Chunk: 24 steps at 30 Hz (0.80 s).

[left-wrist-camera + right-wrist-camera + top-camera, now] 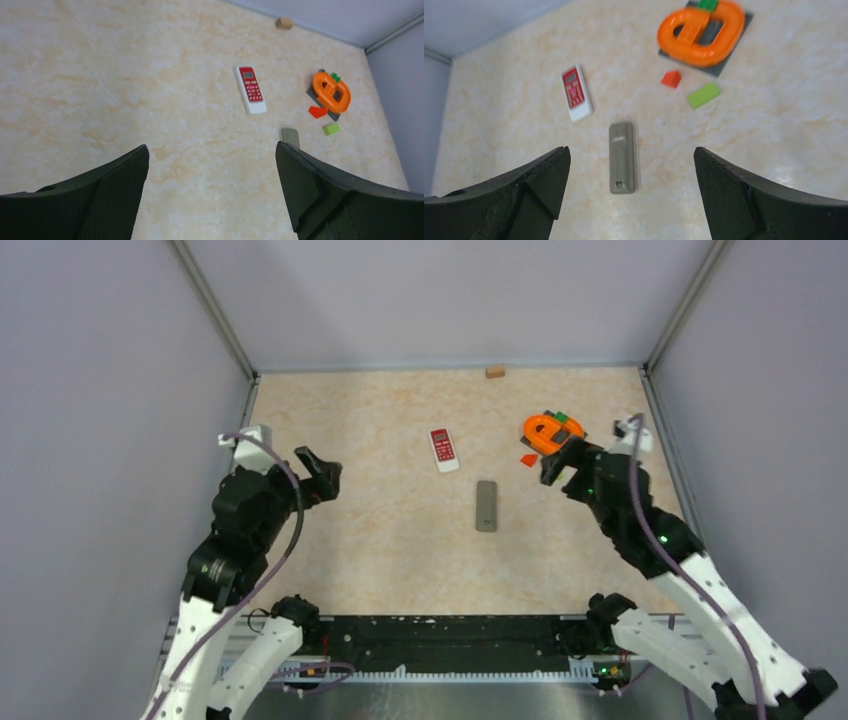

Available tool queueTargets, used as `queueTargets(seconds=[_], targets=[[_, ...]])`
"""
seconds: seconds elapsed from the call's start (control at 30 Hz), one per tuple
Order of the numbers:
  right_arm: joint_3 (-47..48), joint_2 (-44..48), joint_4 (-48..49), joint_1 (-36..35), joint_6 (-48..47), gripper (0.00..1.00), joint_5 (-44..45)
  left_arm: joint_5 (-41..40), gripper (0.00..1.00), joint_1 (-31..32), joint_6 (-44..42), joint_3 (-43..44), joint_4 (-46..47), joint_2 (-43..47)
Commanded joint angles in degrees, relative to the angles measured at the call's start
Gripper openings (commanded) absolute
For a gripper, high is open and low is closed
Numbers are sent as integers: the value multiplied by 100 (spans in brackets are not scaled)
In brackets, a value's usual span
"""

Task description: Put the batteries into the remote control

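A grey remote control (486,506) lies flat mid-table, and the right wrist view shows it (623,157) lengthwise just ahead of the fingers. A white remote control with a red face (443,450) lies further back and to the left of it. No batteries show in any view. My right gripper (560,465) hovers to the right of the grey remote, open and empty (631,149). My left gripper (325,475) hangs over the left side of the table, open and empty (212,150), well away from both remotes.
At the back right an orange curved piece (545,432) sits on a dark plate. A red wedge (671,78) and a green block (704,94) lie beside it. A small wooden cube (495,371) rests against the back wall. Grey walls enclose the table.
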<state>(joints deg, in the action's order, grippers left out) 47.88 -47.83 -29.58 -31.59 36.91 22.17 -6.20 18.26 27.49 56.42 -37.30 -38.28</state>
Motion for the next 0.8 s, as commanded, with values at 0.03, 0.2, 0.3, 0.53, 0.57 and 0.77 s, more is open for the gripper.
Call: queueTargets(seconds=[0.03, 0.2, 0.3, 0.53, 0.57, 0.77], targets=[[1115, 1306, -1239, 40, -578, 96, 2058, -854, 99, -16, -103, 336, -36, 653], [1584, 1732, -1493, 48, -1122, 96, 2797, -1140, 99, -16, -170, 369, -285, 962], [1572, 1870, -1354, 48, -1276, 96, 2818, -1187, 99, -16, -189, 387, -387, 1059], [1354, 2100, -790, 48, -1366, 97, 2582, -1076, 99, -18, -174, 429, -570, 1065], [1311, 2128, -692, 47, -1392, 97, 2568, -1024, 99, -16, -166, 448, -580, 1060], [1107, 2204, -251, 48, -1417, 97, 2568, -848, 99, -16, -147, 547, -638, 1009]])
